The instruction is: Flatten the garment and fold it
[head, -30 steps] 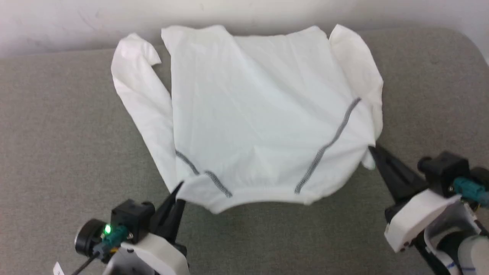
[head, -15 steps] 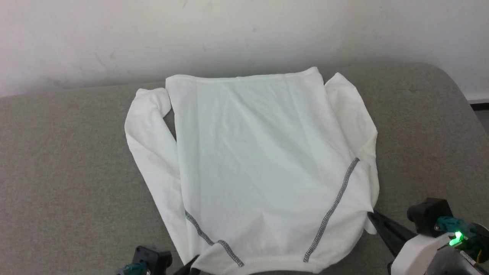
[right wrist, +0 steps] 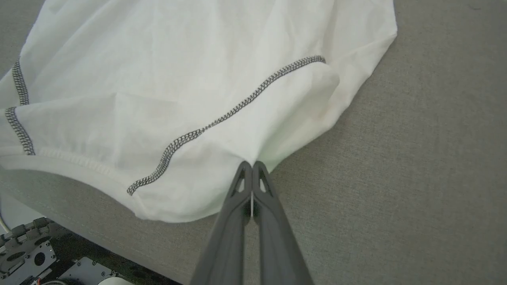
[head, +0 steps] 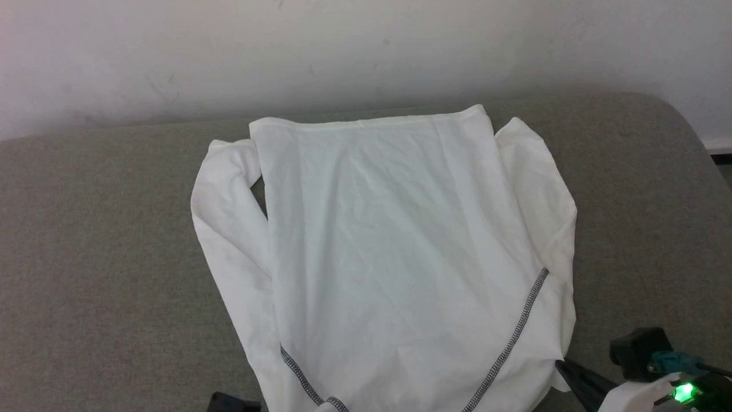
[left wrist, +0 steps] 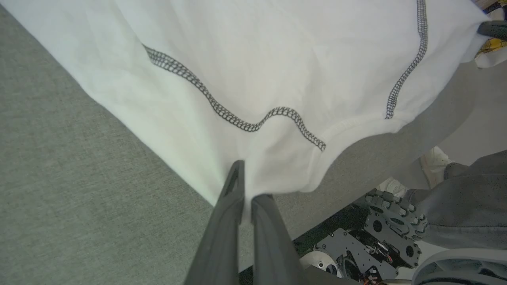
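- The white long-sleeved shirt (head: pixel 389 246) lies spread on the grey fabric-covered table (head: pixel 86 257). Its hem is toward the wall (head: pixel 171 51) and a sleeve lies along each side.
- The left claw (left wrist: pixel 248 182) is clamped on the shirt's near shoulder edge, just below a dark zigzag seam (left wrist: pixel 222 113) (the ribbed neckline (left wrist: pixel 356 124) is beside it).
- The right claw (right wrist: pixel 252 165) pinches the opposite shoulder edge, its fingers pressed together on the fabric.

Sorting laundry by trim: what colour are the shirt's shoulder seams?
Dark grey zigzag seams on a white shirt; left wrist view.
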Motion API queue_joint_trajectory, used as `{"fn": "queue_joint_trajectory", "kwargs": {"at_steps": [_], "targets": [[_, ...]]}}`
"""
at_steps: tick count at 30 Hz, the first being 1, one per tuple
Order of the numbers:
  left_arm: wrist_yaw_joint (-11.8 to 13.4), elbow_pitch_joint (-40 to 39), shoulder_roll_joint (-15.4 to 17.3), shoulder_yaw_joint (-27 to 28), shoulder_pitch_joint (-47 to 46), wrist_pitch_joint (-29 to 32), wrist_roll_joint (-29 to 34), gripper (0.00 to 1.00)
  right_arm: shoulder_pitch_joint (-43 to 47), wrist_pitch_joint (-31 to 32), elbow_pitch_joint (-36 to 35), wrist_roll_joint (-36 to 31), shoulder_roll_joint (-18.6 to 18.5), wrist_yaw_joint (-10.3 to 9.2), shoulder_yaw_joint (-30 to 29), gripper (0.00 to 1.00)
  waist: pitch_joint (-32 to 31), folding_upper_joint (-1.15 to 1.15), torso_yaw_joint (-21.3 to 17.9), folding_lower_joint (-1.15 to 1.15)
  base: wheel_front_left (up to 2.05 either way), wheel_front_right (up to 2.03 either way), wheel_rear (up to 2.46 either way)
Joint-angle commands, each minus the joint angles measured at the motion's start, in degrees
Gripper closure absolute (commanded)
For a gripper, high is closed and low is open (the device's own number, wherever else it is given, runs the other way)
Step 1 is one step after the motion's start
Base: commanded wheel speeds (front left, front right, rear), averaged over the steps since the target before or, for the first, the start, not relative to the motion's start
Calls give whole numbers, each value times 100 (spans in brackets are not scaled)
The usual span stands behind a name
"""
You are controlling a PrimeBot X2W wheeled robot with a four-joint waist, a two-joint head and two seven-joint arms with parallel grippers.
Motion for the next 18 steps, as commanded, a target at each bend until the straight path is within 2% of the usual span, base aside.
{"fn": "queue_joint_trajectory", "kwargs": {"at_steps": [1,10,18], "targets": [[-30,37,-16,-4,-64,-36,26,100,25,-42,25,-14,16,-4,14,100,46,0,38,0,0,0,0],[-448,1036,-329,-179,-569,-112,0,100,-309,-635,906,-192,139,-4,200,100,185,0,103,0,0,0,0],[-719,1967,-617,-229,-819,-320,-108,100,-618,-1090,1869,-202,302,-4,333,100,236,0,125,0,0,0,0]]}}
